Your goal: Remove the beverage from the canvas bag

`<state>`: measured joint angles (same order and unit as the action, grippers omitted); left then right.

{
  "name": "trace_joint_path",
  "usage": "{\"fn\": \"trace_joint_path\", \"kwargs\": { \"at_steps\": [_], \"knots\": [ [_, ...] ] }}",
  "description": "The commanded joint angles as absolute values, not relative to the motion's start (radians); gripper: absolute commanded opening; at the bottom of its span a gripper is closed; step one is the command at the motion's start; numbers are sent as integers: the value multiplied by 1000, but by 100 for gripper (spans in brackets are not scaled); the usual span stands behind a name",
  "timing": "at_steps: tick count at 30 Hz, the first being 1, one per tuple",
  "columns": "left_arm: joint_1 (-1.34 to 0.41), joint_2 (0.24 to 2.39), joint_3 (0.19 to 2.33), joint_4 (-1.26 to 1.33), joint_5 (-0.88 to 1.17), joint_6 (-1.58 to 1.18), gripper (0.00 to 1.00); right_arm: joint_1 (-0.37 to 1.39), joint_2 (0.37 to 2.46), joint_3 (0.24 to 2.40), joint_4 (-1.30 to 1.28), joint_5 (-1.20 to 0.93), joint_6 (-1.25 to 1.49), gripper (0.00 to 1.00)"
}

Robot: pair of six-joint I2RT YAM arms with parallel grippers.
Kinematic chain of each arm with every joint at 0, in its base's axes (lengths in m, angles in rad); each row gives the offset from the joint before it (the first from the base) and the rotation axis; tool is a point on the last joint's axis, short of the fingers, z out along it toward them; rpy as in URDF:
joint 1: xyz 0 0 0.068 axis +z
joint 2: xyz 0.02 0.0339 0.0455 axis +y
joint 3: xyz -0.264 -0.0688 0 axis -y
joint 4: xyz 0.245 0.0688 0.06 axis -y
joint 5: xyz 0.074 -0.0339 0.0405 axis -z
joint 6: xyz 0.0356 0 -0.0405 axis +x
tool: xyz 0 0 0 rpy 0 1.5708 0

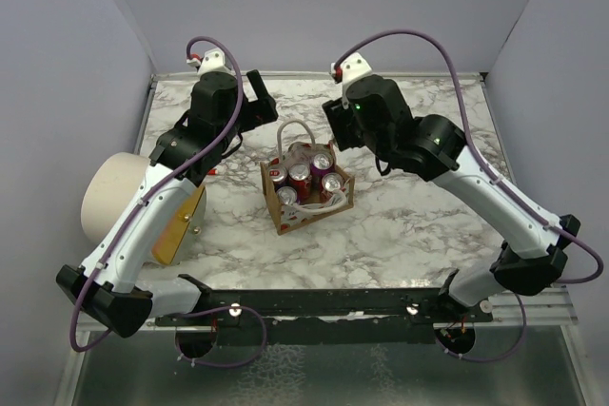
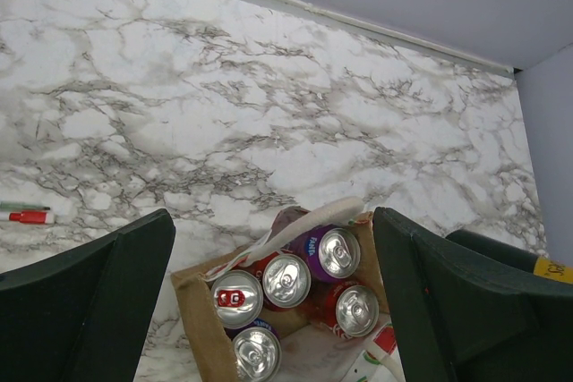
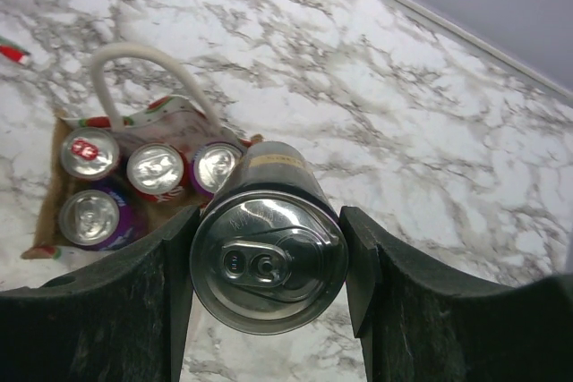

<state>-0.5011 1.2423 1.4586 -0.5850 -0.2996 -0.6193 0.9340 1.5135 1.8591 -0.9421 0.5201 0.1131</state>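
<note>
My right gripper is closed snugly on a beverage can, pinching its round sides. In the right wrist view the can hangs at about 4 o'clock from the canvas bag. My left gripper gapes wide and empty above the bag. The hold is on a slick curve, so I judge a tilt or jolt could let the can slide out onto the marble table or the other cans. Only the right wrist view shows this hold, which my wrist hides from overhead. The overhead view alone places the bag mid-table.
</note>
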Motion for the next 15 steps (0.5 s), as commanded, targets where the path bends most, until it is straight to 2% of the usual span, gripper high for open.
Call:
{"fn": "trace_joint_path", "kwargs": {
  "at_steps": [1, 15],
  "knots": [
    [-497, 1233, 1473, -566, -295, -630, 95, 890, 1421, 1798, -847, 682, 65, 2],
    [-497, 1213, 1444, -576, -270, -662, 95, 616, 1252, 1271, -697, 586, 254, 2]
  ]
}}
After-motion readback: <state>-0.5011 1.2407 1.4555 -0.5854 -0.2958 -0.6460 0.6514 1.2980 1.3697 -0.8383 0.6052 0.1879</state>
